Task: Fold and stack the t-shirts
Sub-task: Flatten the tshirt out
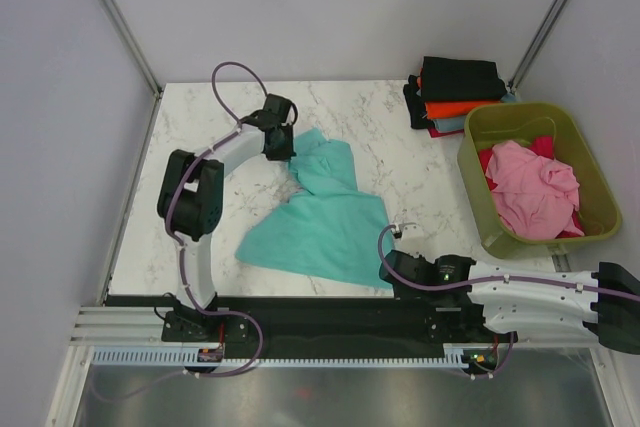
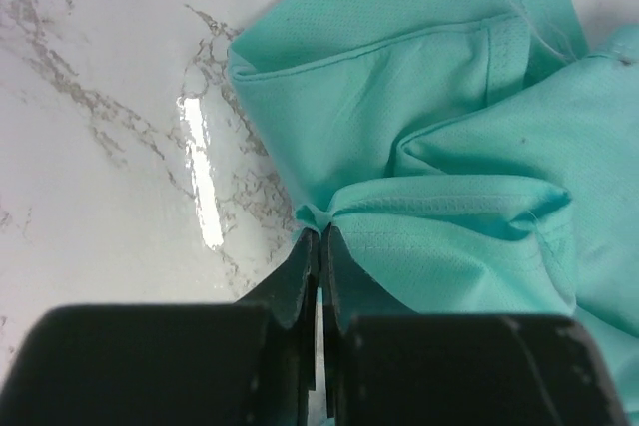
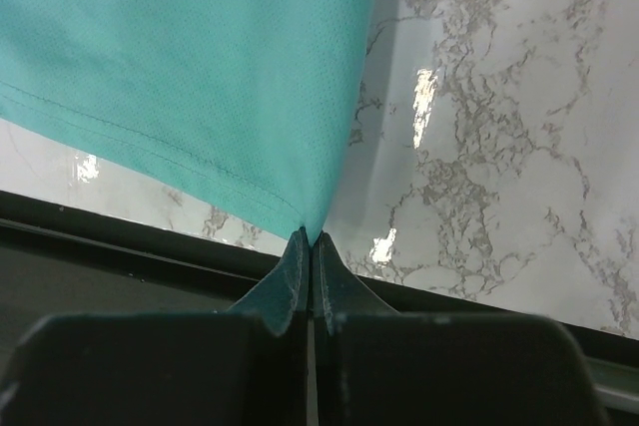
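Observation:
A teal t-shirt (image 1: 325, 217) lies rumpled across the middle of the marble table (image 1: 190, 117). My left gripper (image 1: 288, 150) is shut on a bunched fold of the teal t-shirt (image 2: 429, 147) at its far left side; in the left wrist view the left gripper (image 2: 319, 233) pinches the cloth at its tips. My right gripper (image 1: 392, 275) is shut on the near right hem corner of the teal t-shirt (image 3: 200, 67), with the right gripper (image 3: 309, 238) tips closed on that corner just over the table's front edge. A folded stack of t-shirts (image 1: 458, 94), black on top with orange and red below, sits at the back right.
An olive-green tub (image 1: 478, 209) at the right holds a heap of pink and red t-shirts (image 1: 530, 187). The black rail (image 1: 300, 317) runs along the near table edge. Grey walls with metal posts enclose the table.

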